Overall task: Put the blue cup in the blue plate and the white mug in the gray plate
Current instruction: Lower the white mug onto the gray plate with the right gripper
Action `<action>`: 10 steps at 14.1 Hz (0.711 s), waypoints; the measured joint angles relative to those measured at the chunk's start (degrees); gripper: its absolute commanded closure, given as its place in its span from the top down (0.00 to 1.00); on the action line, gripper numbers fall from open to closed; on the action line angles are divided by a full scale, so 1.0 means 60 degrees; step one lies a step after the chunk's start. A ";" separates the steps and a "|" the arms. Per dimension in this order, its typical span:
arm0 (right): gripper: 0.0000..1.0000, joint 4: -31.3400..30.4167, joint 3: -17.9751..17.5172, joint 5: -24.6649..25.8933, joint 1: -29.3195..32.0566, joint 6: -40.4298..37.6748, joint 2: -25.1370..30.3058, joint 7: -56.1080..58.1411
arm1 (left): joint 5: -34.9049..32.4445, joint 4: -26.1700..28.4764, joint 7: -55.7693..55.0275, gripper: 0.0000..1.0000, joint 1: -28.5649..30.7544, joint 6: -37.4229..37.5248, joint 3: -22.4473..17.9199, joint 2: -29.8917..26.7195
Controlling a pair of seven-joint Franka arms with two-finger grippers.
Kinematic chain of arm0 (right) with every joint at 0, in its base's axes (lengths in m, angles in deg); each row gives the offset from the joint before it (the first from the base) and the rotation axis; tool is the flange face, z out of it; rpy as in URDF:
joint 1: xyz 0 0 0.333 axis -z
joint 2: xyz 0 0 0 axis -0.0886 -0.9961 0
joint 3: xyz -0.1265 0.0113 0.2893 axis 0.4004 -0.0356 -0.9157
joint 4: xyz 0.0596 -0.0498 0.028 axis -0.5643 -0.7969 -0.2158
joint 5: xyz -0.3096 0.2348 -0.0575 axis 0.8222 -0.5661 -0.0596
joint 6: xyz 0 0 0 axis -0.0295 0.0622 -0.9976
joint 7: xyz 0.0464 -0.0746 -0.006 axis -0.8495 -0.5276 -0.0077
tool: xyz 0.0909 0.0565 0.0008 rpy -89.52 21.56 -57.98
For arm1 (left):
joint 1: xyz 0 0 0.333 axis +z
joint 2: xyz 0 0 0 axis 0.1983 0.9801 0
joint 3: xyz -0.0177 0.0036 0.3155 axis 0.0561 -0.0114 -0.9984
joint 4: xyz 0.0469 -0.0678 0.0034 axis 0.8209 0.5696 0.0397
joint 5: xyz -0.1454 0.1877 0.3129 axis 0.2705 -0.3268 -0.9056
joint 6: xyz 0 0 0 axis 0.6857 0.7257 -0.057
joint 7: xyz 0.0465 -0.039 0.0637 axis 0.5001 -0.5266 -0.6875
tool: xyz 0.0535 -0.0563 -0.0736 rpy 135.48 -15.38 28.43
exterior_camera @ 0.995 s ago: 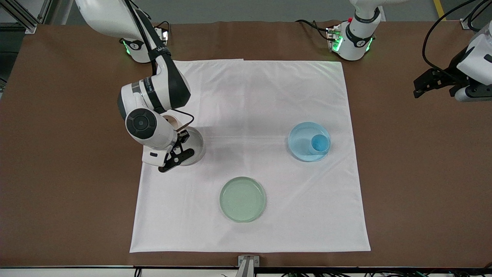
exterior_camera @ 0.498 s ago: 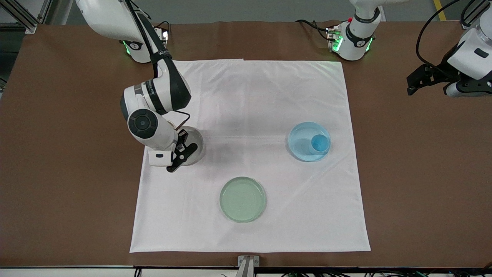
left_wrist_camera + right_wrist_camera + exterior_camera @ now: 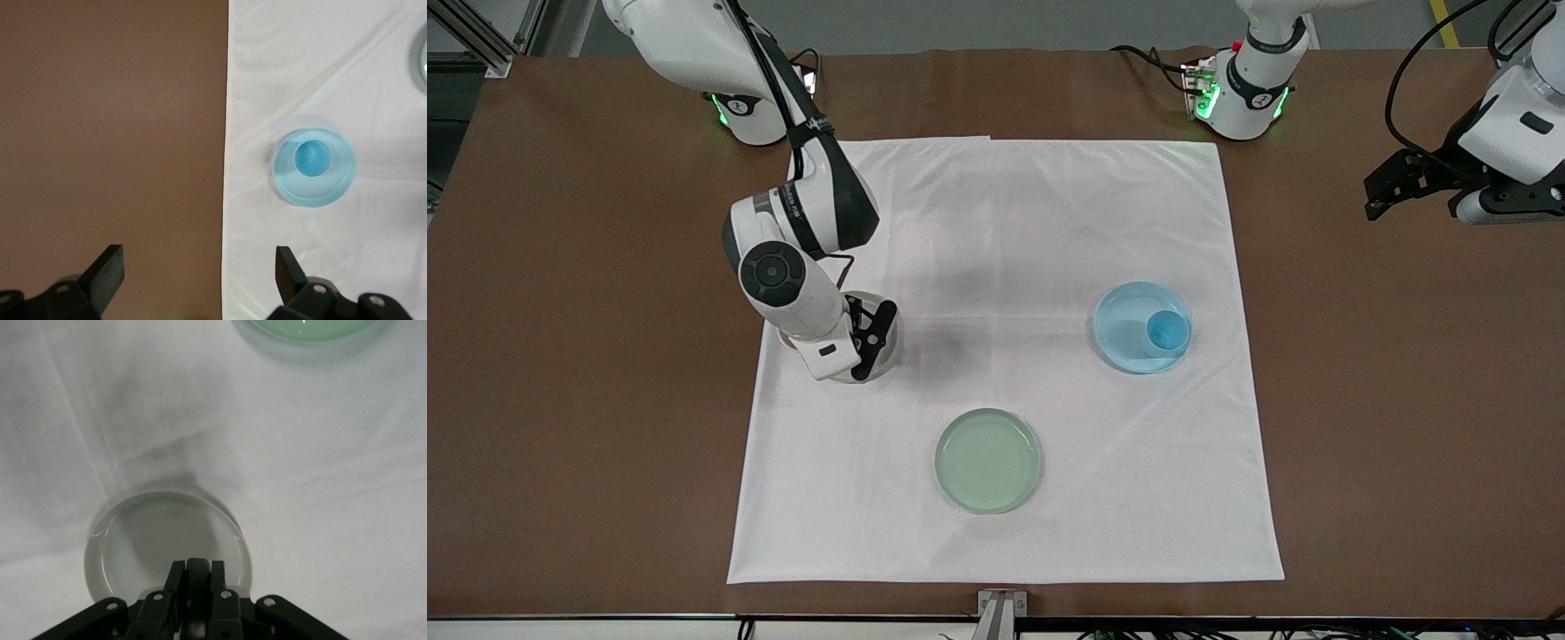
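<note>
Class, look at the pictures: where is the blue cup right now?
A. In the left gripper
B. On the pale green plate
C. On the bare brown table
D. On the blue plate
D: the blue cup stands upright on the blue plate, near its rim, with no gripper touching it.

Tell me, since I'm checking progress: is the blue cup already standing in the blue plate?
Yes, the front view shows the blue cup standing upright inside the blue plate, with no gripper near it.
</note>
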 measured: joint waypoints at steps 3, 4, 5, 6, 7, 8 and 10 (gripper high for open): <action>0.00 -0.0454 -0.0128 -0.0003 -0.0210 0.0846 0.0038 0.1244 | 0.0000 0.0015 0.0000 1.00 0.0020 -0.0013 -0.0009 0.0007; 0.00 -0.0536 -0.0153 -0.0003 -0.0257 0.0958 0.0040 0.1490 | 0.0000 0.0015 0.0000 1.00 0.0028 -0.0020 -0.0011 0.0010; 0.01 -0.0634 -0.0169 -0.0003 -0.0293 0.1029 0.0041 0.1641 | 0.0000 0.0015 0.0000 1.00 0.0032 -0.0028 -0.0011 0.0009; 0.01 -0.0755 -0.0185 -0.0003 -0.0317 0.1091 0.0044 0.1729 | 0.0000 0.0014 0.0000 1.00 0.0033 -0.0036 -0.0011 0.0009; 0.01 -0.0902 -0.0211 -0.0003 -0.0345 0.1128 0.0045 0.1802 | 0.0000 0.0013 0.0000 1.00 0.0033 -0.0039 -0.0011 0.0009; 0.02 -0.1037 -0.0238 -0.0003 -0.0383 0.1170 0.0046 0.1838 | 0.0000 0.0013 -0.0001 1.00 0.0033 -0.0039 -0.0011 0.0009; 0.02 -0.1303 -0.0277 -0.0003 -0.0507 0.1440 0.0047 0.1898 | 0.0000 0.0013 -0.0004 1.00 0.0033 -0.0039 -0.0011 0.0009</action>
